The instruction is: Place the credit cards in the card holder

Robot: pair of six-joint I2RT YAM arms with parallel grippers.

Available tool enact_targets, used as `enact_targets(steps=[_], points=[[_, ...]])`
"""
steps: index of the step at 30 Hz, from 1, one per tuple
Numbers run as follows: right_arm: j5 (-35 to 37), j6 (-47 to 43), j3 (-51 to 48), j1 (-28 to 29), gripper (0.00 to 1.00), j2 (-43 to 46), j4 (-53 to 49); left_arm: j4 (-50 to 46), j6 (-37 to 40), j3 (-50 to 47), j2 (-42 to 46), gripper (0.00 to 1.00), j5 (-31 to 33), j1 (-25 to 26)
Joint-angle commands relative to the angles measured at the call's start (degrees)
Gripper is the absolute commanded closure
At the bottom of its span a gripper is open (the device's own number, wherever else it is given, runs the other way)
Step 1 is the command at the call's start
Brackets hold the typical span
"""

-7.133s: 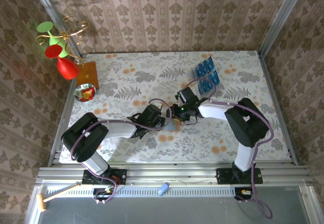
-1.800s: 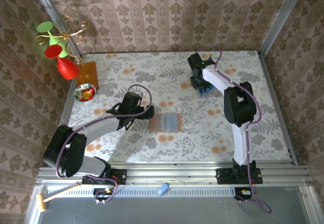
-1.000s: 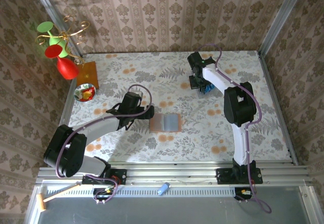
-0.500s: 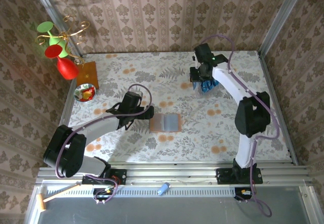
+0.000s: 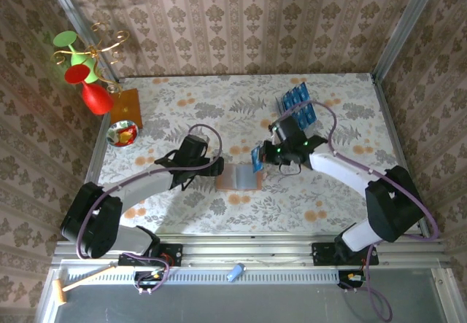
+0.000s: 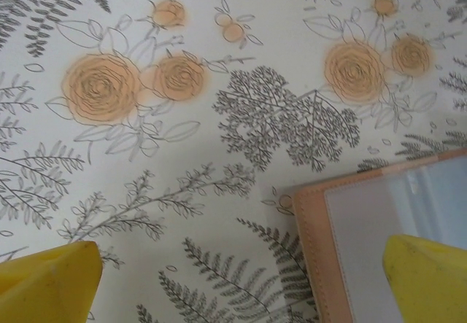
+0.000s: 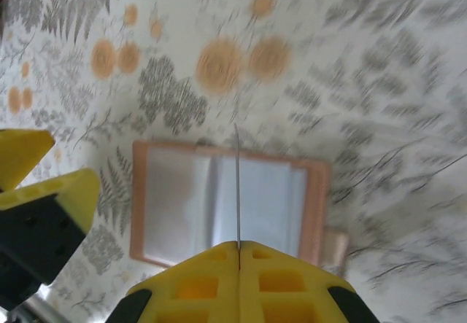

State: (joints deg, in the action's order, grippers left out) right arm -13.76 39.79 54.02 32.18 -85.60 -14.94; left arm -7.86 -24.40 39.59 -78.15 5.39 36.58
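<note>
The card holder (image 5: pixel 238 178) lies open on the floral table, salmon-brown with pale clear pockets; it also shows in the right wrist view (image 7: pixel 182 206). My right gripper (image 5: pixel 263 155) hovers at its right edge, shut on a blue credit card (image 5: pixel 257 161). The right wrist view shows that card edge-on (image 7: pixel 237 184), upright over the holder's middle, pinched in the gripper (image 7: pixel 239 246). My left gripper (image 5: pixel 217 165) is open at the holder's left edge. In the left wrist view its fingers (image 6: pixel 51 279) straddle the holder's corner (image 6: pixel 314 250). More blue cards (image 5: pixel 295 97) stand at the back.
A clear rack (image 5: pixel 299 115) holding the remaining cards stands at the back right. At the back left are a wooden board (image 5: pixel 125 106), a red vase (image 5: pixel 95 98) and a small bowl (image 5: pixel 122 133). Patterned walls enclose the table.
My right arm has swung from the rack at the back down to the holder, carrying a blue card. The left gripper has edged slightly toward the holder.
</note>
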Motion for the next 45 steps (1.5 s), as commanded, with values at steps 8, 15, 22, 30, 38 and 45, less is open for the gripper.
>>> enact_targets(steps=[8,15,22,30,38,45], points=[[4.5,11.1,-7.2,6.4,1.00,0.4,16.9,-2.3,-1.6,-1.6,2.0,0.00,5.3,2.9],[4.4,11.0,-6.9,6.6,1.00,-2.3,18.2,-2.1,-1.2,-1.1,-0.6,0.00,5.5,4.3],[3.9,11.4,-7.1,6.7,1.00,-4.7,20.1,-1.6,-1.2,-1.1,-3.3,0.00,5.8,5.3],[4.4,11.2,-7.9,6.7,1.00,-6.8,20.8,-0.5,-1.4,-2.4,-5.1,0.00,6.6,5.5],[5.6,10.7,-11.1,6.5,1.00,-6.2,21.8,-0.1,-0.9,-3.4,-5.9,0.00,7.2,5.4],[5.9,10.5,-13.5,6.3,1.00,-4.8,23.1,0.6,-1.1,-4.2,-6.9,0.00,7.7,5.4]])
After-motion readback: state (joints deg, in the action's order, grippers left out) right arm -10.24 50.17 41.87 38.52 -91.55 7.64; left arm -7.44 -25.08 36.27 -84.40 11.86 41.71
